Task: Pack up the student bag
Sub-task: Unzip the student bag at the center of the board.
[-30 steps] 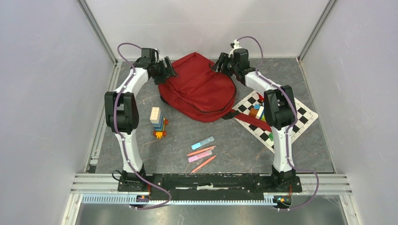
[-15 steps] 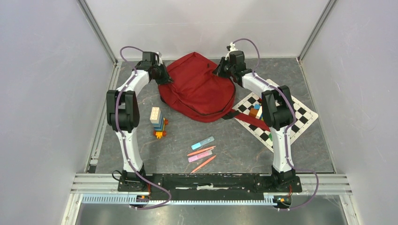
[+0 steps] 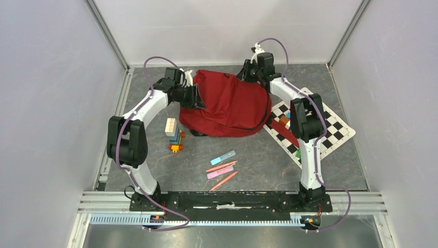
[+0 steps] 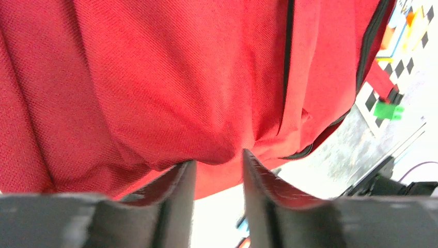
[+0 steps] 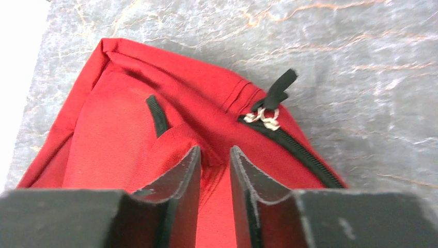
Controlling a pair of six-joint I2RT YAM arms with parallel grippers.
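The student bag [image 3: 230,106], a dark red backpack, sits bunched up at the back middle of the table. My left gripper [image 3: 198,97] is at its left edge. In the left wrist view the gripper [image 4: 218,157] has a fold of the bag's fabric [image 4: 155,77] pinched between its tips. My right gripper [image 3: 247,72] is at the bag's far top. In the right wrist view the gripper [image 5: 214,150] is closed on a ridge of red cloth [image 5: 119,134], just left of the black zip pull [image 5: 268,106].
A stacked block tower [image 3: 173,134] stands left of the bag. Several pens and highlighters [image 3: 222,166] lie in front of it. A checkered board [image 3: 320,129] with loose blocks [image 3: 283,122] lies at the right, partly under the bag. Walls close in on three sides.
Both grippers closed on the bag's fabric. The left one drew right and nearer. The bag bunched up and shifted right, onto the board's edge.
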